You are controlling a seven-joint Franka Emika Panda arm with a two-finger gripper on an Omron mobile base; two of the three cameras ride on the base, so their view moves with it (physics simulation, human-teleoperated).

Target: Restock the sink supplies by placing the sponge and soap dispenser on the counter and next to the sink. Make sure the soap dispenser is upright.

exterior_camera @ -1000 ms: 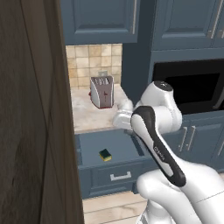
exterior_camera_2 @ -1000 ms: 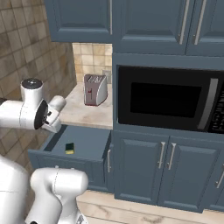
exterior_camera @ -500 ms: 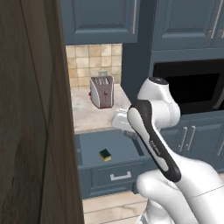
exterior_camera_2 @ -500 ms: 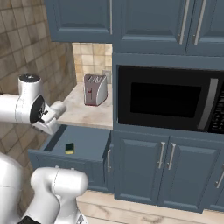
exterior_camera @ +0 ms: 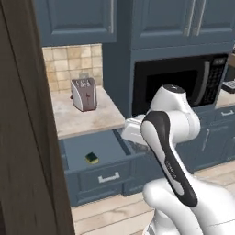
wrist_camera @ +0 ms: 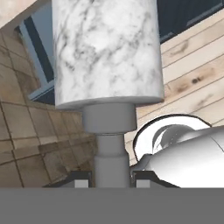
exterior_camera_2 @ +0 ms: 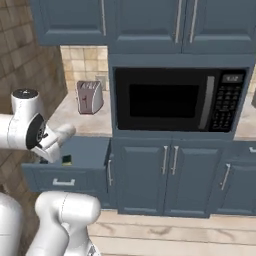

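In the hand view the soap dispenser (wrist_camera: 105,52), a pale marbled cylinder, has its narrow neck clamped between my fingertips (wrist_camera: 81,180). My gripper (wrist_camera: 112,181) is shut on that neck, with the bottle's body pointing away from the hand. In the left base view the hand (exterior_camera: 133,131) (exterior_camera_2: 57,137) hovers by the right edge of an open drawer (exterior_camera: 108,148), in the right base view at its left part. The yellow-and-green sponge (exterior_camera: 92,158) (exterior_camera_2: 66,160) lies inside that drawer. The beige counter (exterior_camera: 78,120) (exterior_camera_2: 82,122) runs just above the drawer. The sink is out of view.
A silver toaster (exterior_camera: 84,94) (exterior_camera_2: 89,96) stands on the counter by the tiled backsplash. A black microwave (exterior_camera: 179,80) (exterior_camera_2: 175,100) is built in to the right, above blue cabinet doors. A dark wooden panel (exterior_camera: 23,137) blocks the left side.
The whole scene has slid left in both base views, so the camera has moved right. The arm keeps its grip and hangs over the open drawer.
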